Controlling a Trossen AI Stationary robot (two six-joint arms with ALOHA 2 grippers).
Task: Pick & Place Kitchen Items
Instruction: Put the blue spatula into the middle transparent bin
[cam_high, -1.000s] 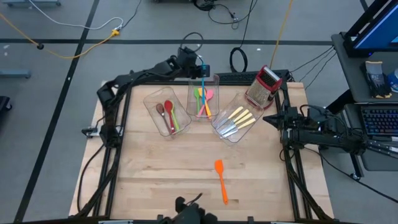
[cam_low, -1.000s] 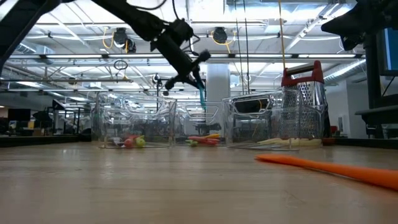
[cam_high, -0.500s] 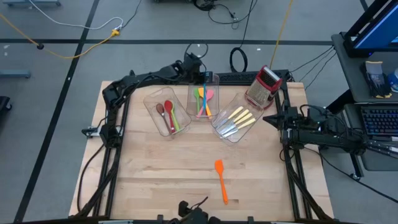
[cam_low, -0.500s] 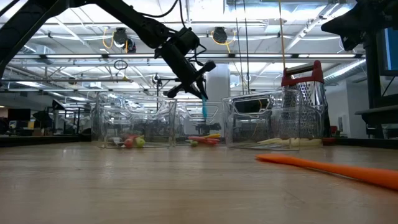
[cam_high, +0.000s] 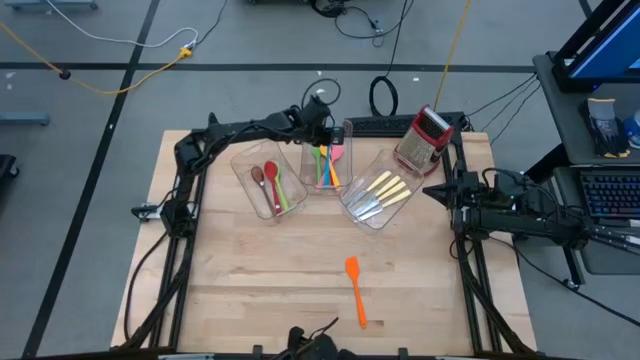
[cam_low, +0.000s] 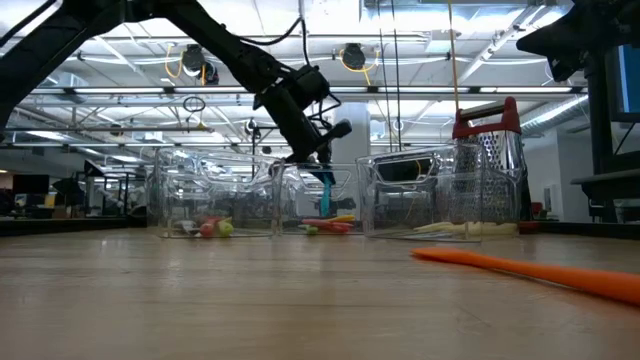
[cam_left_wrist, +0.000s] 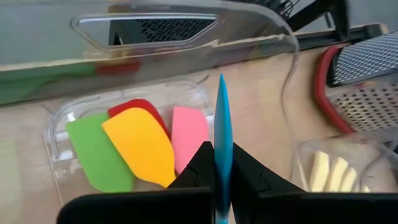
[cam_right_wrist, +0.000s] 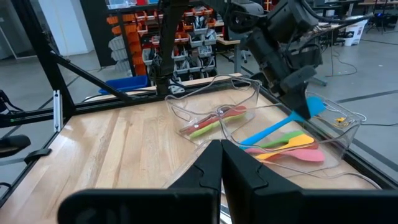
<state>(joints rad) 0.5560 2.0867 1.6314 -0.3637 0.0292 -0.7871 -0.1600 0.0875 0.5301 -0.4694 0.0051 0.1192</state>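
My left gripper (cam_high: 322, 126) is shut on a blue spatula (cam_right_wrist: 278, 129) and hangs over the far end of the middle clear bin (cam_high: 349, 160). That bin holds green, yellow and pink spatulas (cam_left_wrist: 140, 143). The blue spatula slants down inside the bin's walls (cam_low: 328, 188). An orange spatula (cam_high: 355, 290) lies flat on the table near the front. The left bin holds red, brown and green spoons (cam_high: 270, 184). The right bin holds cream-handled cutlery (cam_high: 382, 190). My right gripper (cam_right_wrist: 221, 155) waits shut at the table's right edge. My left gripper pinches the blue spatula between its two fingers (cam_left_wrist: 202, 167), near its blade end (cam_right_wrist: 311, 106). The fingers slant down from the table's far left side. The spatula is lowered within the bin's walls, its blade seen edge-on ahead of the fingers, its handle slanting down toward the bin's near end.
A red-and-silver box grater (cam_high: 425, 138) stands upright at the far right, beside the cutlery bin. The three bins sit fanned out across the table's far half. Bare wood lies around the orange spatula on the near half.
My left gripper has come down and a little toward the table's near right, tipping further downward, with the blue spatula still in its fingers. The spatula has sunk from above the middle bin's rim to inside its walls.
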